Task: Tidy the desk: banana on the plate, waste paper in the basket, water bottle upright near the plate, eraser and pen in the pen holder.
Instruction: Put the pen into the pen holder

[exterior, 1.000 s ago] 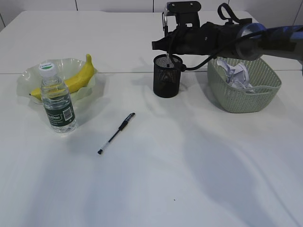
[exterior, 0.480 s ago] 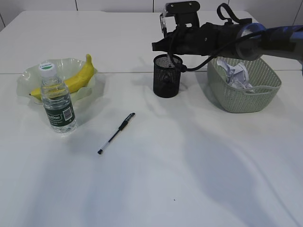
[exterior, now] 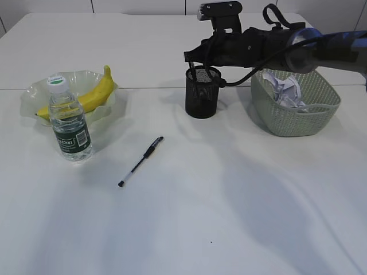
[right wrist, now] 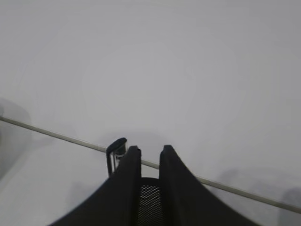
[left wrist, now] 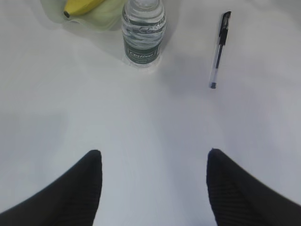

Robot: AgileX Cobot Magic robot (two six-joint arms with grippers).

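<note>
A banana point(exterior: 94, 94) lies on the pale green plate point(exterior: 34, 94). Just in front of the plate a water bottle point(exterior: 69, 123) stands upright. One black pen point(exterior: 140, 162) lies flat on the table. My right gripper point(exterior: 194, 58) hovers over the black mesh pen holder point(exterior: 202, 94), open by a narrow, empty gap point(right wrist: 149, 149). Another pen point(right wrist: 116, 153) stands in the holder, just left of my fingers. Waste paper point(exterior: 287, 90) sits in the green basket point(exterior: 295, 109). The eraser is out of view. My left gripper point(left wrist: 154, 157) is open above bare table, short of the bottle point(left wrist: 143, 30) and pen point(left wrist: 219, 49).
The basket stands right beside the pen holder, under my right arm. A seam runs across the table behind the holder. The table's front half is bare white surface.
My right jaws have parted slightly and the pen they held above the holder now leans at its left rim. The right wrist has not moved. The left gripper is unchanged.
</note>
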